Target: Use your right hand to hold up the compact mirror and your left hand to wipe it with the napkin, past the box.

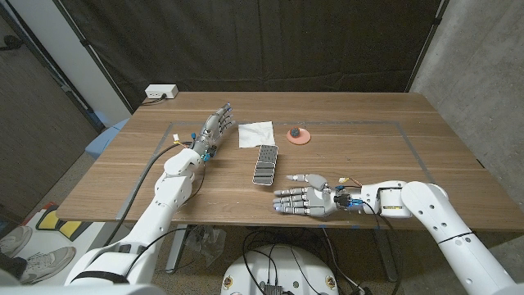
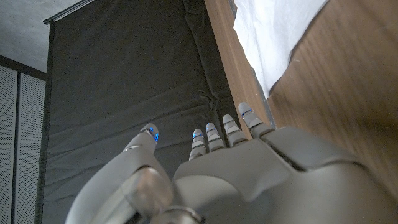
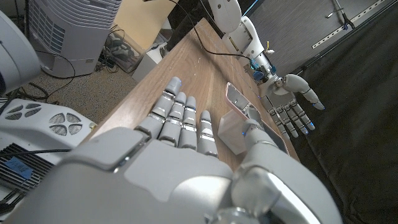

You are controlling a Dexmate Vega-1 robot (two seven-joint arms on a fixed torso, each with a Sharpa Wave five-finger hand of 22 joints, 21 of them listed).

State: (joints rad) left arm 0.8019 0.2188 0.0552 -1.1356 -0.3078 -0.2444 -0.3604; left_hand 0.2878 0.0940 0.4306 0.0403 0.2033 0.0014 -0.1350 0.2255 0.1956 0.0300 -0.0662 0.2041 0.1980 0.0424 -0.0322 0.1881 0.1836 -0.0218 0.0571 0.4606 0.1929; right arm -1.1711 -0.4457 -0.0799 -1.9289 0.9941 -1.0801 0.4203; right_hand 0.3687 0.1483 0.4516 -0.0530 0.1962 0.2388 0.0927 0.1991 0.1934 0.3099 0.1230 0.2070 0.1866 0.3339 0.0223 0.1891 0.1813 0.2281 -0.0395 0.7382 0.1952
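Roughly left to right in the head view: left hand (image 1: 215,124) hovers upper left of centre above the wooden table (image 1: 426,164), fingers straight and slightly apart, holding nothing; it appears to be turned edge down. Same in the left wrist view, left hand (image 2: 249,168) with fingers spread, white napkin (image 2: 273,31) near the fingertips, not touched. Napkin (image 1: 255,133) lies flat just right of that hand, upper centre. Below it the box (image 1: 264,165), long and grey, ribbed, runs down toward centre frame. Small reddish disc with a dark knob on top, apparently the compact mirror (image 1: 298,135), sits right of the napkin, well apart from both hands. Right hand (image 1: 304,197) is at lower centre, fingers stretched out toward picture left and apart, gripping nothing, near the box's lower end. Right wrist view: right hand (image 3: 186,155) open over the table, box (image 3: 249,121) just past the fingers.
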